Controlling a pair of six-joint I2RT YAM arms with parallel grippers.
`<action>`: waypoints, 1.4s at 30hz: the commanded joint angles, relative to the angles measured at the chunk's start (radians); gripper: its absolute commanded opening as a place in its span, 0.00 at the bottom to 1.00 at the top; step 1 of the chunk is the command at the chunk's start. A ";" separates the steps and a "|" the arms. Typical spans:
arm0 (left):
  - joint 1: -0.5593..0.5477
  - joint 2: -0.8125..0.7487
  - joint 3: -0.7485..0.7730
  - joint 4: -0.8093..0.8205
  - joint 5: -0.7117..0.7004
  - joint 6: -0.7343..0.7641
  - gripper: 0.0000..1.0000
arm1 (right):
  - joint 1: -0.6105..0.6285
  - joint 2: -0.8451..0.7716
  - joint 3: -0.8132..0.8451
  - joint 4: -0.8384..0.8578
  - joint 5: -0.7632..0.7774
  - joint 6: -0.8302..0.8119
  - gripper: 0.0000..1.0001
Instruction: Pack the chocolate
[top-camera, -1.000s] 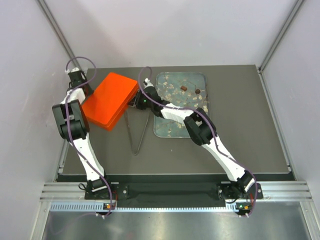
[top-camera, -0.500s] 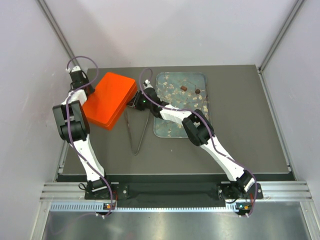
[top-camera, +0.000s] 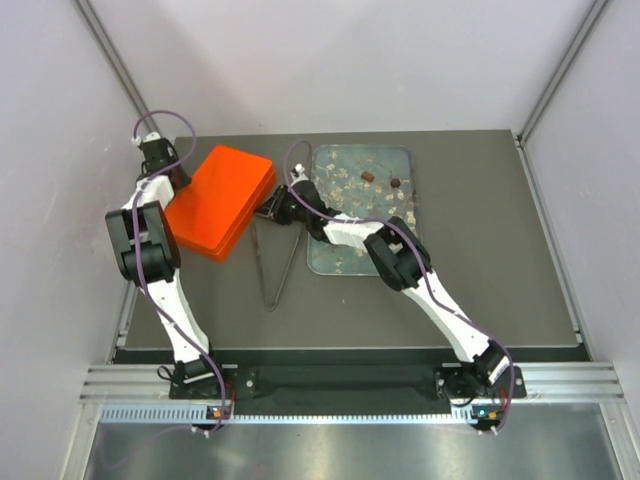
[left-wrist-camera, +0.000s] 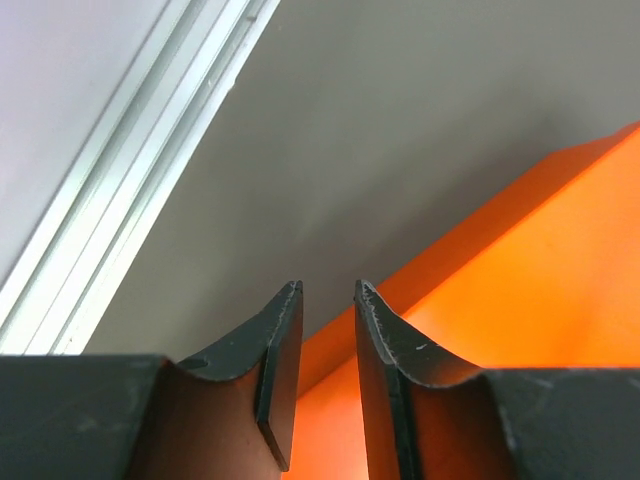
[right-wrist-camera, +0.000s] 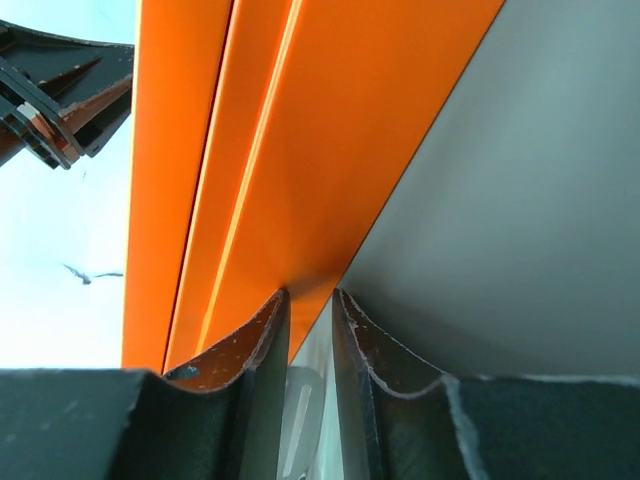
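Table (top-camera: 480, 260): one, carrying one orange box (top-camera: 220, 200), lying closed, and one glassy tray (top-camera: 362, 148). Left gripper (left-wrist-camera: 327, 287) is easing its jaws slightly apart and backing off the middle of the box's left edge, holding nothing. Right gripper (right-wrist-camera: 310, 292) appears slightly open beside the box's right rim; view tight. Packing is therefore still waiting. Tongs (top-camera: 272, 290): one. Chocolate (top-camera: 368, 176): two dark pieces sitting on the tray's far end.

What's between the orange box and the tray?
Top view: the right gripper, tips at the edge of the orange box; metal tongs lie just nearer the bases.
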 joint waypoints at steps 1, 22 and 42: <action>-0.014 -0.046 0.033 -0.101 0.010 -0.027 0.33 | -0.003 -0.133 -0.031 0.078 -0.011 0.009 0.25; -0.011 -0.066 0.116 -0.204 -0.065 -0.047 0.38 | -0.002 -0.268 -0.060 -0.190 0.119 -0.008 0.44; 0.028 0.091 0.271 -0.316 -0.027 -0.050 0.34 | 0.026 -0.172 0.064 -0.212 0.130 0.030 0.45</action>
